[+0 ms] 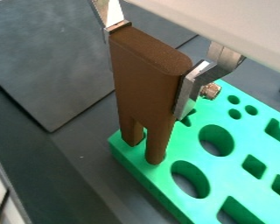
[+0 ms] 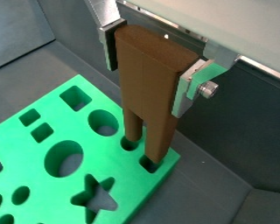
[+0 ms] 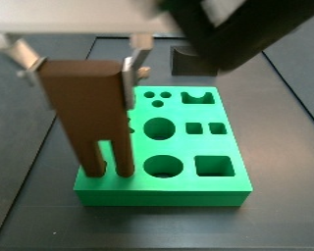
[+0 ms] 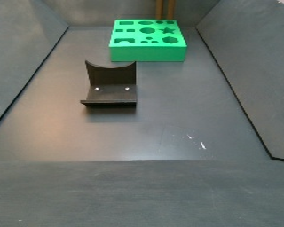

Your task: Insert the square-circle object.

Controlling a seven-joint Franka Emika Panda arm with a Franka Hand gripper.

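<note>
The square-circle object (image 1: 143, 79) is a tall brown block with two long legs. It stands upright over a corner of the green board (image 1: 220, 159), and its leg tips hover just above two holes there. My gripper (image 1: 152, 57) is shut on its top, one silver finger on each side. Both wrist views show this grip; the block (image 2: 149, 79), the gripper (image 2: 150, 68) and the board (image 2: 113, 157) also appear from the other side. In a side view the block (image 3: 83, 98) stands at the front left of the board (image 3: 160, 196), under the gripper (image 3: 81, 61).
The board has several other open holes, among them a star, circles and squares. The fixture (image 4: 109, 84) stands on the dark floor well away from the board (image 4: 147, 53). A blurred dark shape (image 3: 219, 39) fills the upper right of a side view.
</note>
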